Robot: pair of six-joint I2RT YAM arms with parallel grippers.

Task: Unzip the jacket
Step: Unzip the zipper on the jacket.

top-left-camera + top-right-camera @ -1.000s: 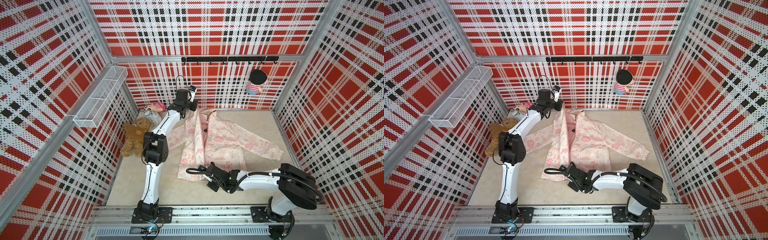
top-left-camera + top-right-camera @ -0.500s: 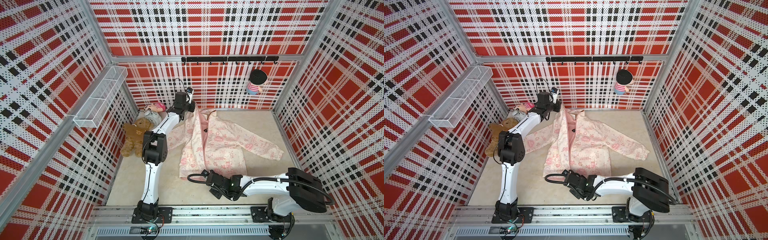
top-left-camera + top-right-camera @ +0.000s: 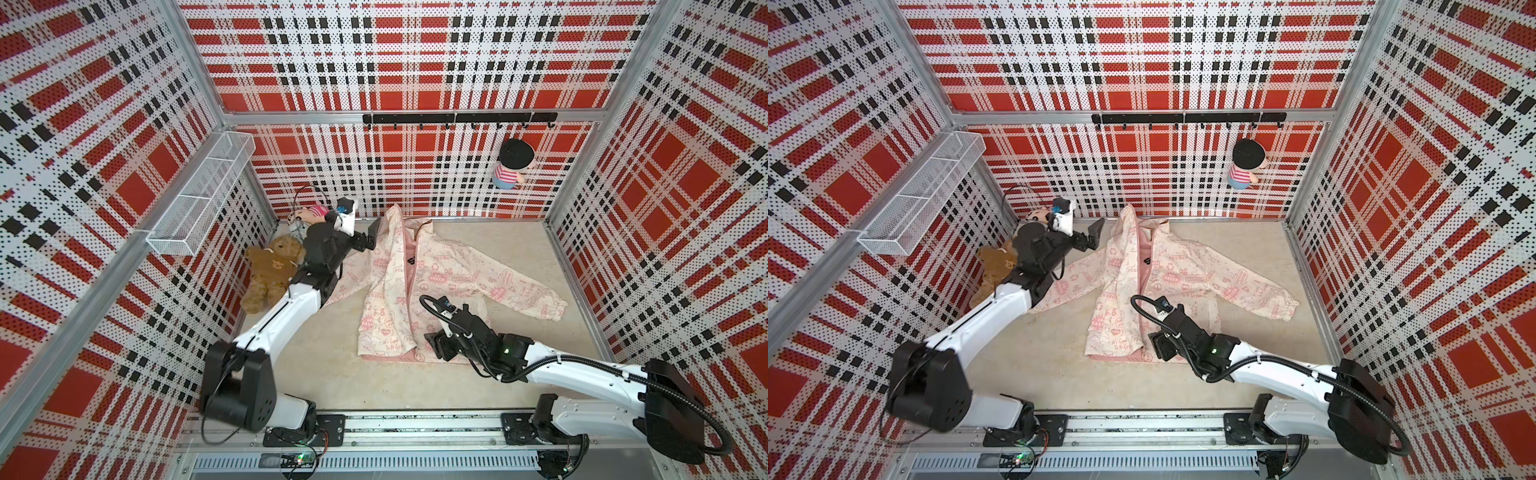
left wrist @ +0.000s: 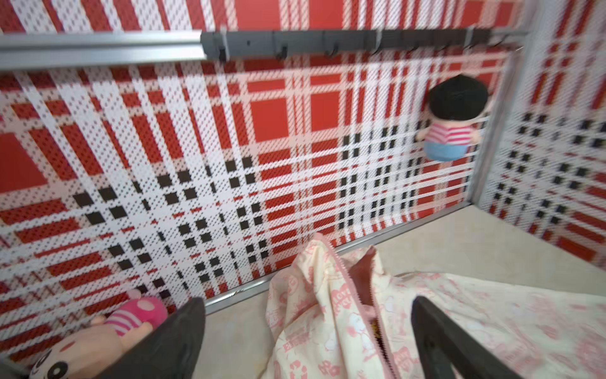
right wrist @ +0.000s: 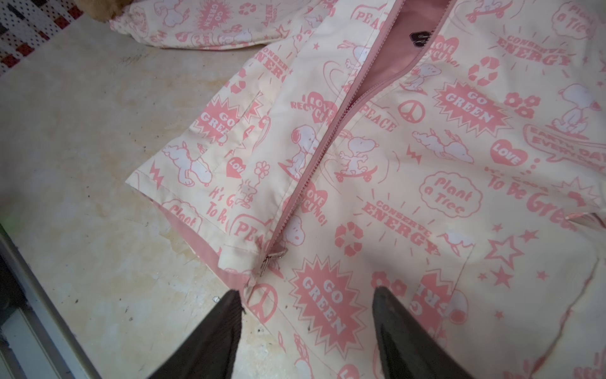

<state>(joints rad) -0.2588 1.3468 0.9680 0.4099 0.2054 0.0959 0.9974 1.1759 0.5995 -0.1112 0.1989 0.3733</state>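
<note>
Left claw [image 4: 308,303], right claw [image 5: 308,294] released jacket [image 3: 449,270]; teddy [image 3: 272,266] nearby.

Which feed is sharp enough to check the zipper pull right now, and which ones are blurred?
Right wrist view: sharp and evenly lit; the zipper pull and the jacket print read clearly. Left wrist view: blurred throughout, the hook rail and the wall smeared. Both top views: sharp, soft even light, no glare, but the pull is too small there.

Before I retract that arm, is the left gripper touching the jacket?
Apart. In a top view, a strip of bare floor shows between the open left gripper and the hood edge of the jacket.
</note>
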